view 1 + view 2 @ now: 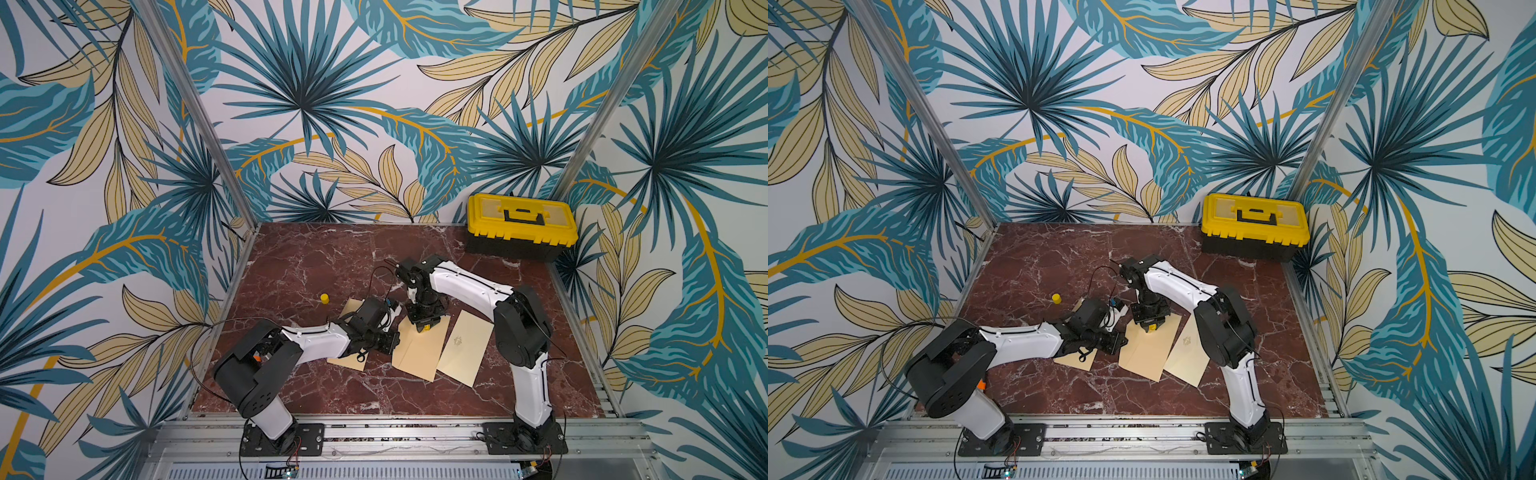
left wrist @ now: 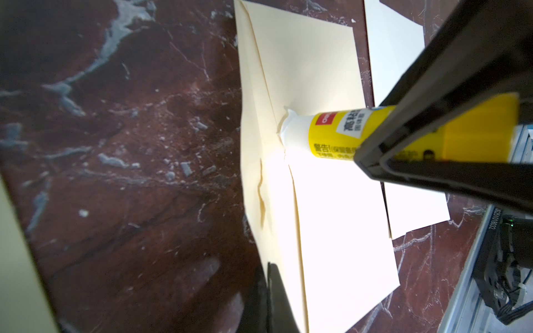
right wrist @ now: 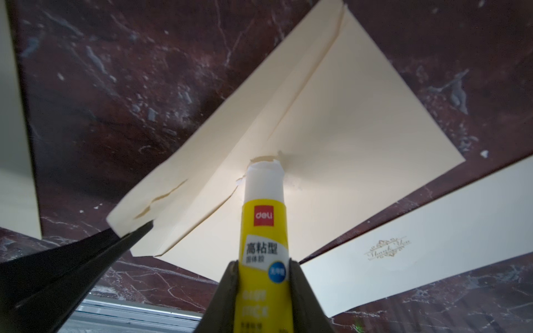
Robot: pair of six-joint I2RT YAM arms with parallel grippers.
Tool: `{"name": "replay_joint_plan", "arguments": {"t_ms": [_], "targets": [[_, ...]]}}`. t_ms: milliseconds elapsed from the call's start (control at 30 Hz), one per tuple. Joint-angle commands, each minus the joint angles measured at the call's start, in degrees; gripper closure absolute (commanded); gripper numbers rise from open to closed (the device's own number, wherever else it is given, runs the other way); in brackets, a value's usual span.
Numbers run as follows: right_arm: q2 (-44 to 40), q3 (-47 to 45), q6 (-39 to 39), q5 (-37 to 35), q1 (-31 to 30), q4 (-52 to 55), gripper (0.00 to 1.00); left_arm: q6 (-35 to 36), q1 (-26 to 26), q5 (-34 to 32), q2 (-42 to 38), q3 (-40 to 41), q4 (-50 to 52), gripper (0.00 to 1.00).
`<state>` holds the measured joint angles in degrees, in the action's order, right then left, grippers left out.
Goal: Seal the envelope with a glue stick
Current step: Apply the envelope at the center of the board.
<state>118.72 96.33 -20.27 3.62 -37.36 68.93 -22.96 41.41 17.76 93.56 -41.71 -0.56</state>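
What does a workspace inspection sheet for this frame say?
Surface: red marble tabletop, no damage seen.
Job's things: glue stick uncapped, tip pressed on middle envelope, whose flap looks torn; yellow cap stands apart.
Clutter: thank-you card, another envelope under left arm, yellow toolbox in far corner.
Grippers: right gripper shut on glue stick; left gripper shut, tips at envelope's corner.
Cables: black cable loops loose beside left arm.
Surroundings: leaf-print walls, aluminium frame.

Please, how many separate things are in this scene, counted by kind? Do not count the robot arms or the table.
Cream envelopes or cards: 3
Glue stick: 1
Loose yellow cap: 1
Yellow toolbox: 1
Total: 6
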Motion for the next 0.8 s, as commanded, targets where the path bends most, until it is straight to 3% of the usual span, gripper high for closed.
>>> {"name": "replay_joint_plan", "arguments": {"t_ms": [0,467,767], "targets": [[-1.42,-0.98,-0.8,2.09,0.27,-1.94,1.0,0.22,0.34,-0.72,0.88,-0.21,1.47,1.0],[-14.91,-5.85,-3.9,1.13,6.22,-4.85,1.0,0.54,0.35,-4.32,-2.47,-1.08,6.73,0.96],[-19.84,-9.81,-3.9,1.29,8.9,-7.05,1.0,3.0,0.19,-8.08,-6.84,-5.04,14.41,0.75]]}}
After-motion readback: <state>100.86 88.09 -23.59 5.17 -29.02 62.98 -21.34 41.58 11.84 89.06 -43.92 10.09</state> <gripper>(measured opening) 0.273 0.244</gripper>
